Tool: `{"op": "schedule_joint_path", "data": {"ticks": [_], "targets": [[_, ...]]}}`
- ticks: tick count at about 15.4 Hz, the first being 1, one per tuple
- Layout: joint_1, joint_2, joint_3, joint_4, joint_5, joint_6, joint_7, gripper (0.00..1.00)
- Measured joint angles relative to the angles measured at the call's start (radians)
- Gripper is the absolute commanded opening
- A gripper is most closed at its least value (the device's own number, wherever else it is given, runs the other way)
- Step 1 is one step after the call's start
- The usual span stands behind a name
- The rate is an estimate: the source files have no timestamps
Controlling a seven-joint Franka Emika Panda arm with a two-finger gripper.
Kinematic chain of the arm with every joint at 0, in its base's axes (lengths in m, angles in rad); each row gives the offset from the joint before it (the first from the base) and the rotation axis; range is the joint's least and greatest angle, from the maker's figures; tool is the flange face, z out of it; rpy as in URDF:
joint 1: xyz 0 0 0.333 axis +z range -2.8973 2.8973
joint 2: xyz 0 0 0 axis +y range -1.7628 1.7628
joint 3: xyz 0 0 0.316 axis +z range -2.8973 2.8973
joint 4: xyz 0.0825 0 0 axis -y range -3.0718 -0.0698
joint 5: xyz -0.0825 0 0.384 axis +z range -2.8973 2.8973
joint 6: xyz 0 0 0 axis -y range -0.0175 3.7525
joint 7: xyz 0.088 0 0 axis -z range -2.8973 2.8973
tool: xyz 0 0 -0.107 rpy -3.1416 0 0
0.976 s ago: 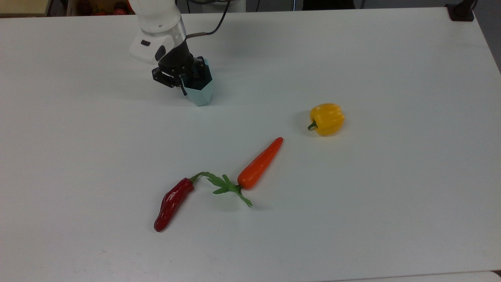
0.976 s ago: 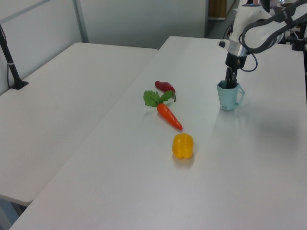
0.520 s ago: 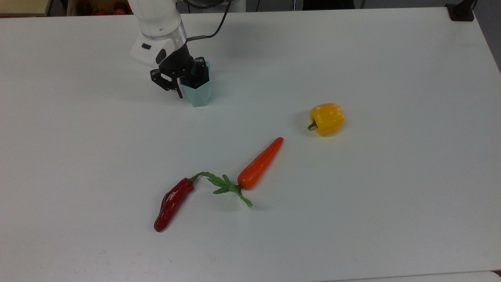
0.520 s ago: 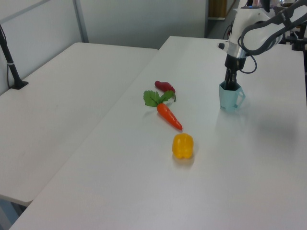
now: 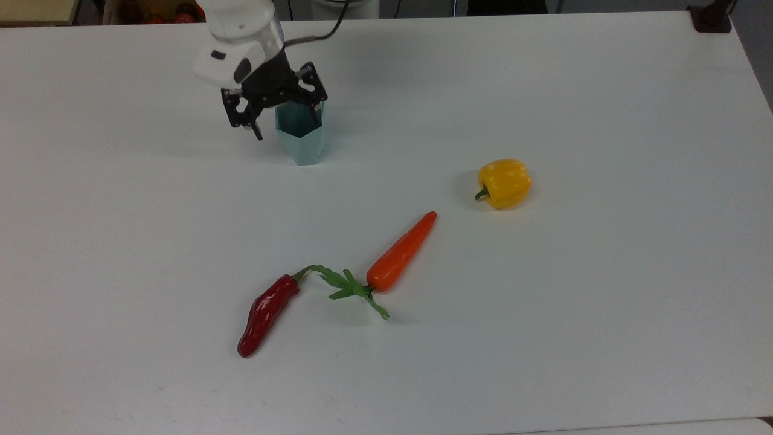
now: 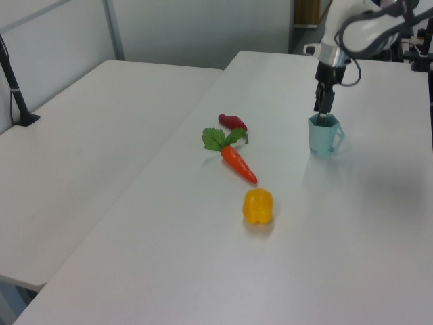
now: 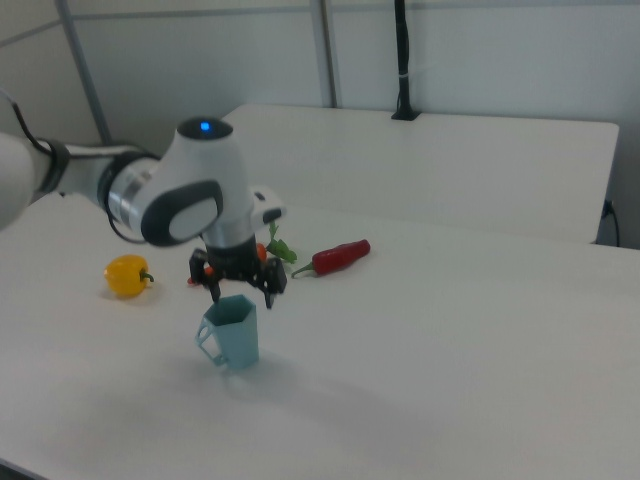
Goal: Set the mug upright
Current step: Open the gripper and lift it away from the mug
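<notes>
One mug [image 5: 300, 139], pale blue-teal, faceted: stands on its narrow base on the white table [image 5: 543, 314], open mouth up, small handle loop at the left view's right [image 6: 340, 137]. Position: far side of the table in the top view, well apart from the other items.

One gripper [image 5: 284, 118], black, on a white arm: hangs just above the mug's rim, jaws spread, holding nothing. In the top view one finger [image 5: 256, 128] hangs outside the rim on the top view's left, the other over the rim's far edge; in the right view the fingertips appear level with or just over the rim. Contact with the mug cannot be told for certain; it looks free.

Three loose items, untouched: yellow pepper [image 5: 504, 183], carrot [image 5: 401, 251] with green leaves, red chili [image 5: 266, 314]. Carrot leaves and chili stem lie touching or nearly so.

Status, as a judgement: the righting looks done, since the mug sits level and steady with no grip on it. What is left: lift the gripper clear of the rim without catching a finger on it and tipping the mug.
</notes>
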Motion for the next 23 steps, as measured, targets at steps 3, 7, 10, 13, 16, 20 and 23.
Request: {"op": "schedule_joint_path", "data": {"ticks": [3, 7, 10, 13, 16, 20, 23], "targets": [[-0.001, -0.047, 0.000, 0.111, 0.000, -0.176, 0.061, 1.00], [-0.001, -0.075, 0.000, 0.245, 0.000, -0.373, 0.150, 1.00], [0.000, -0.085, 0.009, 0.381, -0.025, -0.552, 0.270, 1.00], [0.001, -0.094, 0.059, 0.489, -0.072, -0.702, 0.424, 1.00], [0.002, -0.101, 0.100, 0.528, -0.106, -0.742, 0.538, 1.00], [-0.002, -0.125, 0.088, 0.538, -0.112, -0.744, 0.586, 1.00], [-0.002, -0.129, 0.081, 0.531, -0.112, -0.708, 0.566, 1.00]]}}
